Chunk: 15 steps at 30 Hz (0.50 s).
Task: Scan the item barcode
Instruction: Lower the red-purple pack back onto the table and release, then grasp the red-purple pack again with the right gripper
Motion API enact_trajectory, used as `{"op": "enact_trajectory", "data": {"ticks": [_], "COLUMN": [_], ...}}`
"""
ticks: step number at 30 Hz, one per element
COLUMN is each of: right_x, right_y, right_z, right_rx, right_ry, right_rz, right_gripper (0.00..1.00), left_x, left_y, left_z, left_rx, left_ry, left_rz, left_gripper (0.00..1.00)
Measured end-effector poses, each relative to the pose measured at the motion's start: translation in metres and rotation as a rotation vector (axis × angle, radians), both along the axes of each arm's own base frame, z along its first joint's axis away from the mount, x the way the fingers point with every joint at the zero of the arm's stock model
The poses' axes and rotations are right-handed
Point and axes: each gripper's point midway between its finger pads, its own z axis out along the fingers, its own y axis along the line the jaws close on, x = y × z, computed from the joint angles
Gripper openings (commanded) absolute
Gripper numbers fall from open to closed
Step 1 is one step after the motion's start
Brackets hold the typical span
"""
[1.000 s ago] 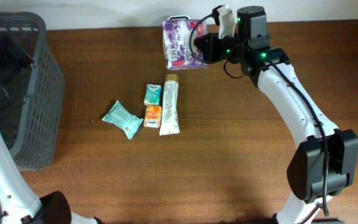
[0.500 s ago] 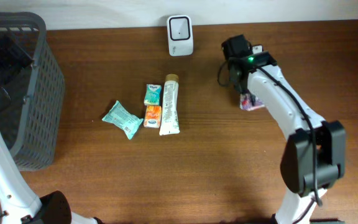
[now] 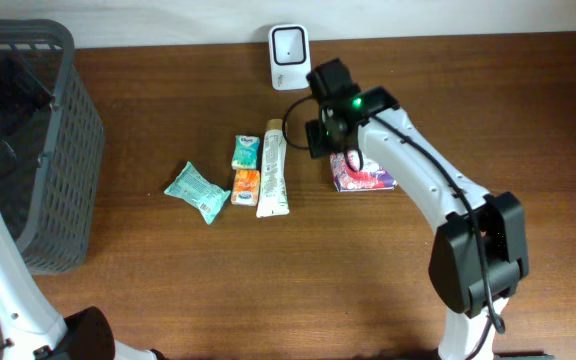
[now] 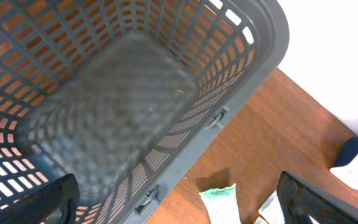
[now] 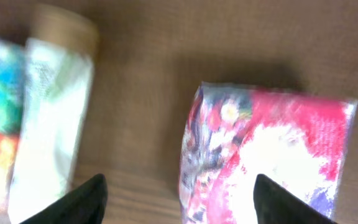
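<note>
Plainly the right gripper stands wide and empty over the pink pack, flat on the table — tube leftward, open wood rightward; the left gripper gapes above the basket.

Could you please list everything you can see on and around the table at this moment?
basket: one, grey, table's left edge
scanner: one, white, back edge, centre
tube: one, white with tan cap, centre
green packet: one, green, left of the tube
orange packet: one, orange, just below the green packet
teal pouch: one, teal, left of the packets
printed package: one, pink and purple, right of the tube
table: one, brown wood
left gripper: one, black, open, above the basket
right gripper: one, black, open, over the printed package
</note>
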Motion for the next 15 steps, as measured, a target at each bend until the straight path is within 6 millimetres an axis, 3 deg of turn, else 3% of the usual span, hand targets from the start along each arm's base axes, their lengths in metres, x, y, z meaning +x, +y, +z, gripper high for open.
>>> {"op": "enact_trajectory", "data": {"ticks": [2,4,5,6,9,12,15], "right_x": [0.014,0.022,0.023,0.026,0.028,0.025,0.017], "right_y": [-0.009,-0.03,-0.05,-0.078,-0.131,-0.157,-0.156], "right_z": [0.025,0.03,0.028,0.026,0.023,0.022,0.004], "right_rx": [0.026,0.031,0.031,0.039,0.139,0.198,0.249], "right_ry": [-0.038,-0.037,-0.015,0.004,0.058,0.085,0.131], "right_rz": [-0.029,-0.074,-0.114,-0.162,-0.203,-0.226,-0.202], "right_gripper": [0.85,0.9,0.98,0.99,0.99,0.99,0.99], "left_x": [0.0,0.0,0.0,0.0,0.0,0.0,0.0], "left_y": [0.0,0.0,0.0,0.0,0.0,0.0,0.0], "left_z": [0.0,0.0,0.0,0.0,0.0,0.0,0.0], "left_rx": [0.0,0.0,0.0,0.0,0.0,0.0,0.0], "left_ry": [0.0,-0.001,-0.001,-0.001,-0.001,-0.001,-0.001], "left_rz": [0.0,0.0,0.0,0.0,0.0,0.0,0.0], "left_gripper": [0.99,0.99,0.99,0.99,0.99,0.99,0.99]}}
